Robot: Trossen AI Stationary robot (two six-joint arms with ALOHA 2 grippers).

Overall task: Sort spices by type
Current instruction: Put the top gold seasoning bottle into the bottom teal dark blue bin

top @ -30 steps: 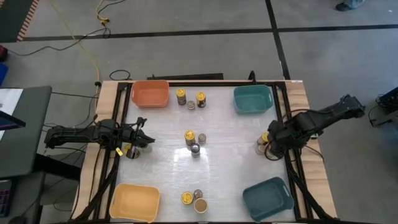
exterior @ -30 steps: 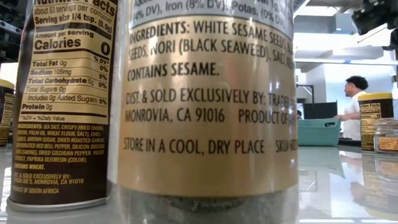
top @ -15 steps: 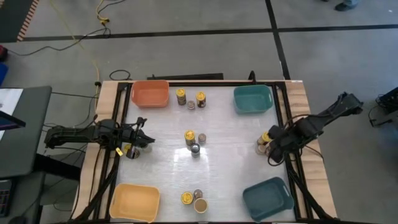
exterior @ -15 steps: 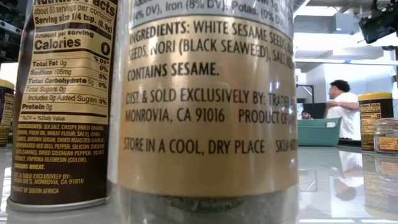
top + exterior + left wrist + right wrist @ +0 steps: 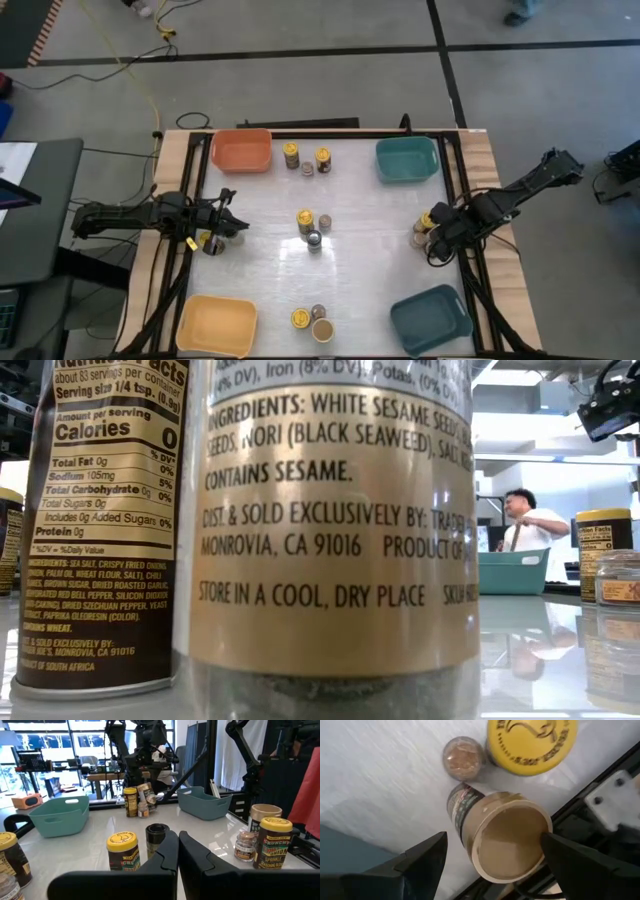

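Now right gripper (image 5: 492, 855) has dropped over tan-lidded jar (image 5: 510, 842), fingers wide, nothing gripped; grasp likely next. Left gripper (image 5: 178, 851) stays shut, empty.

Four rectangular plastic bins: one orange bin (image 5: 241, 150), one yellow bin (image 5: 215, 325), two teal bins (image 5: 407, 160). At least five yellow-lidded dark jars (image 5: 305, 218), four small grey-topped jars (image 5: 324, 222), two wide tan-lidded jars (image 5: 322, 330), one small black-lidded jar (image 5: 314, 239).
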